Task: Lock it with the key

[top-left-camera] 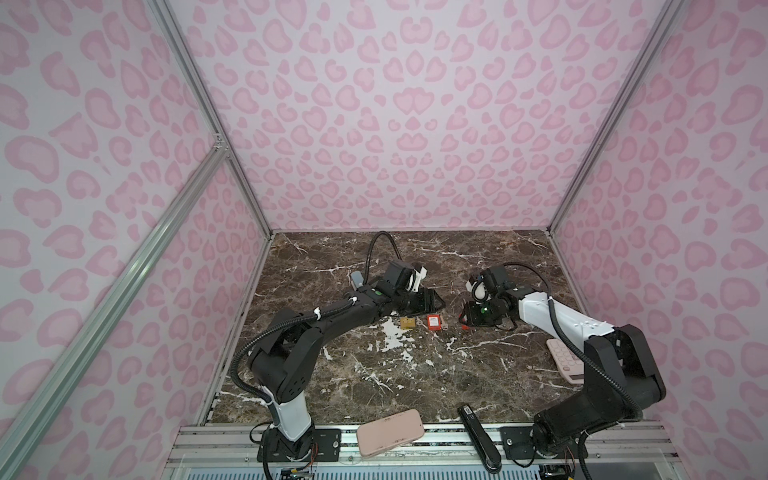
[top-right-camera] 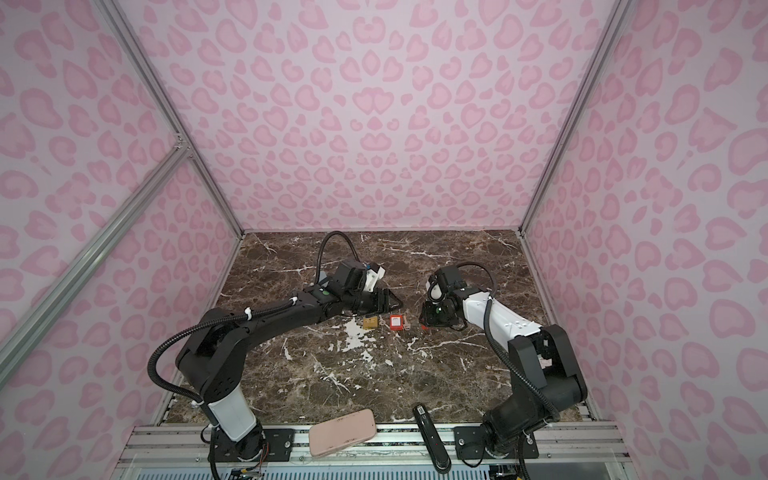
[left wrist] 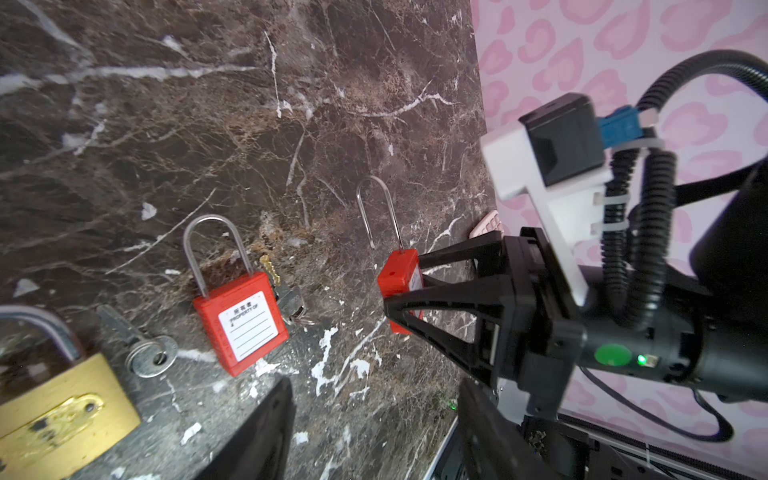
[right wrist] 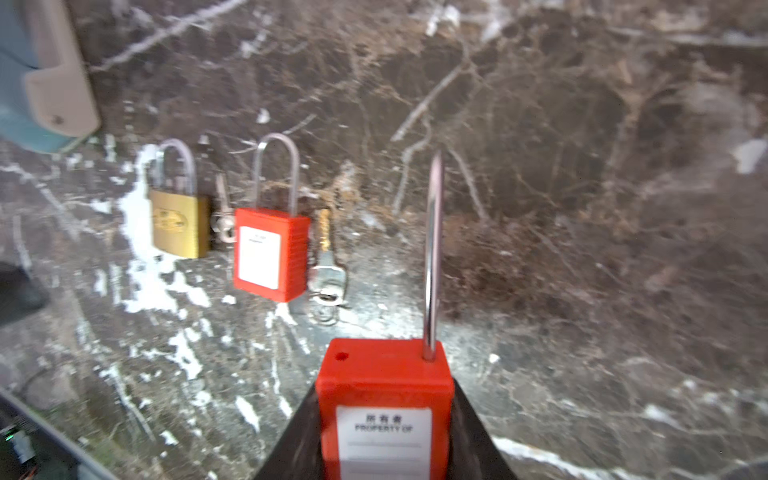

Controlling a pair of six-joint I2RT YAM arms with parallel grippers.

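Clamping the lock near the tabletop's middle, your right gripper leaves its open shackle exposed, likely so your empty, spread left gripper can take the lock over.

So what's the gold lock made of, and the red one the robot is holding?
The gold padlock is probably brass: yellowish with a dull metal shine. The held red padlock looks plastic: flat bright red, moulded edges. Its shackle seems polished steel: silvery, mirror-like.

red padlock | brass padlock | brown white-veined table | pink-spotted walls | calculator seemingly pink
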